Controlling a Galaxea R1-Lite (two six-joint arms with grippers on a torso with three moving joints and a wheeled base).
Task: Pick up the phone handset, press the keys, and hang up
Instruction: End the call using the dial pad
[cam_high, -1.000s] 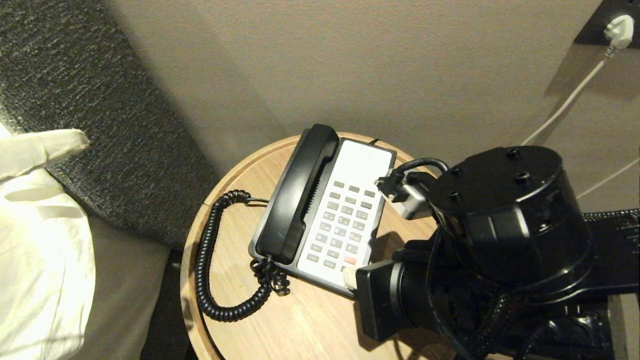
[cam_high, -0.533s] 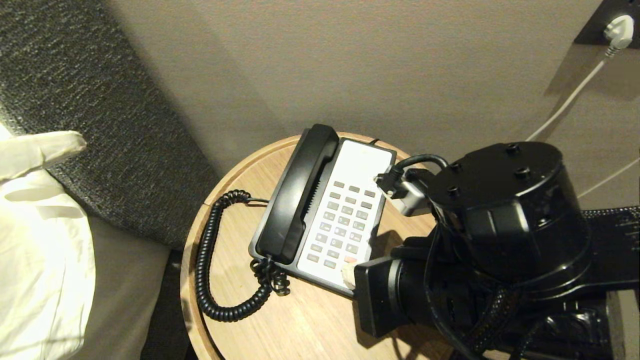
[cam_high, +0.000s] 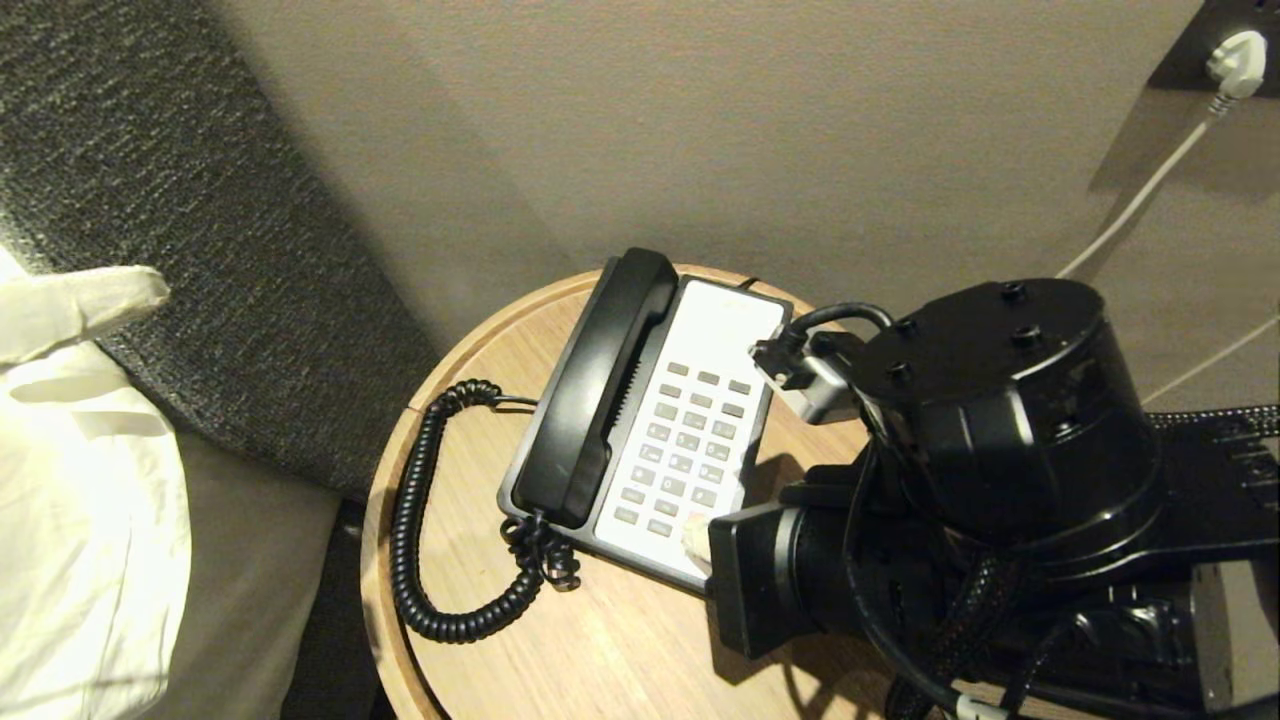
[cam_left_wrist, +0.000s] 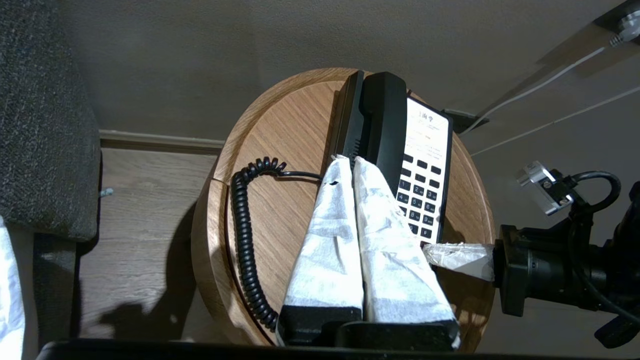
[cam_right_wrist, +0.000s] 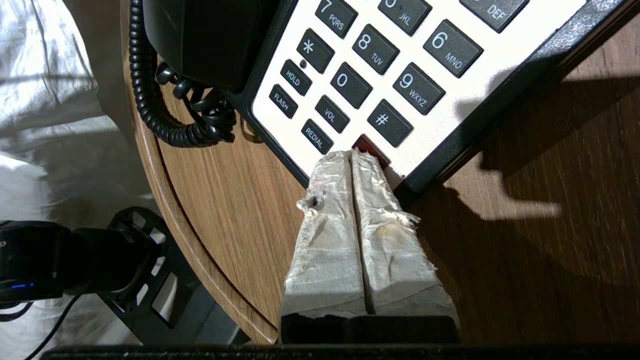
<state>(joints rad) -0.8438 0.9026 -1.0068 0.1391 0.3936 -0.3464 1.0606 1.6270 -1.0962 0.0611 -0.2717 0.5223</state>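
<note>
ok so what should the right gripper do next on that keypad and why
Probably ease straight down a touch to press. The right gripper has its fingers shut together, and the tips sit over the red button at the near corner of the keys; contact can't be confirmed. The phone handset lies on its cradle.

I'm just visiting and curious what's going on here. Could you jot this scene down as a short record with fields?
Setting: round wooden table beside a wall
Phone handset: resting in its cradle, coiled cord looping over the table
Right gripper: shut, tips at the red button in the keys
Left gripper: shut, held off to the side, holding nothing
</note>
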